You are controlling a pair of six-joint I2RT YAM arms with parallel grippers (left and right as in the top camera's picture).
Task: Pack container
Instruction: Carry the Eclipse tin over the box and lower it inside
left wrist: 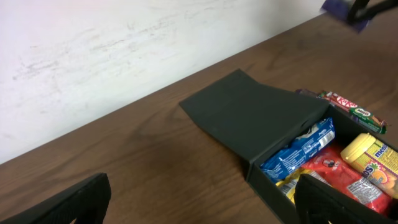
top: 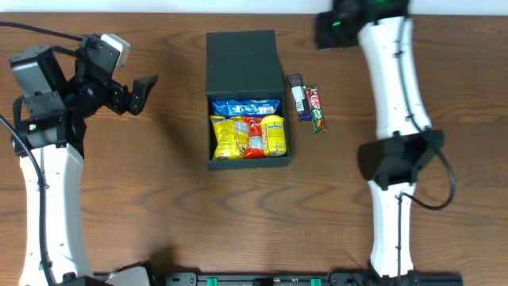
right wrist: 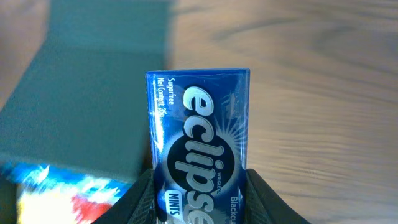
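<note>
The container (top: 248, 164) is a dark box standing open at the table's middle, its lid (top: 242, 59) folded back. Inside lie a blue packet (top: 244, 107), yellow packets (top: 227, 137), a red packet (top: 254, 137) and a yellow tube (top: 274, 133). The box also shows in the left wrist view (left wrist: 261, 169) and the right wrist view (right wrist: 93, 93). My right gripper (right wrist: 199, 202) is shut on a blue Eclipse mints tin (right wrist: 199, 124), held in the air behind and right of the box (top: 332, 28). My left gripper (top: 143, 91) is open and empty, left of the box (left wrist: 199, 208).
Two candy bars lie on the table just right of the box: a dark purple one (top: 298, 97) and a red KitKat (top: 317, 108), also in the left wrist view (left wrist: 348, 106). A white wall (left wrist: 124, 50) runs behind the table.
</note>
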